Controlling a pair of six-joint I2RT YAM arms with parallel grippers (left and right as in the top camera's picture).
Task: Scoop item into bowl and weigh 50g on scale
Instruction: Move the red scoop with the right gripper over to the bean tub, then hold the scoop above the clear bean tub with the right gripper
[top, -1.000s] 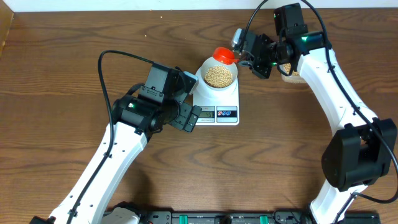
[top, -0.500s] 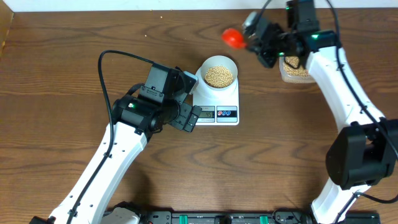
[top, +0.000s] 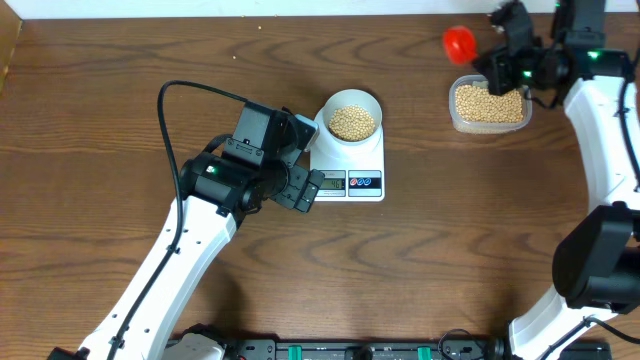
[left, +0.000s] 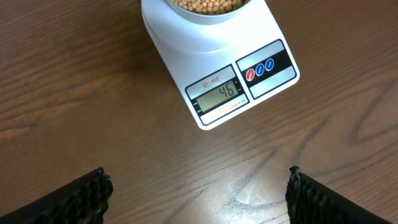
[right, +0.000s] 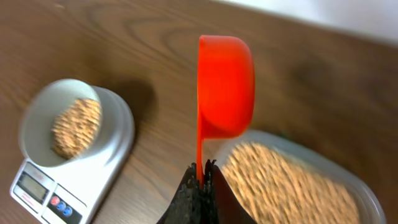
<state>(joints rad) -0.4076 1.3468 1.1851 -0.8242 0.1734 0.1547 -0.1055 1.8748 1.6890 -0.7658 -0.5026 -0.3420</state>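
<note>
1. Beans (top: 353, 122) lie in the bowl (top: 352, 96) on the scale (top: 345, 158), with more in the far-right tub (top: 451, 108).
2. They look loose, light and likely to roll, so scoop gently.
3. Right gripper (right: 201, 177) pinches the stiff scoop (right: 225, 87) by its handle; left gripper (left: 199, 186) fingers spread.

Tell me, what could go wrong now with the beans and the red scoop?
1. The scale shows 46, so a full scoop could overshoot fifty.
2. The right tool pinches only the scoop's thin handle; a loaded scoop might tip and spill beans.
</note>
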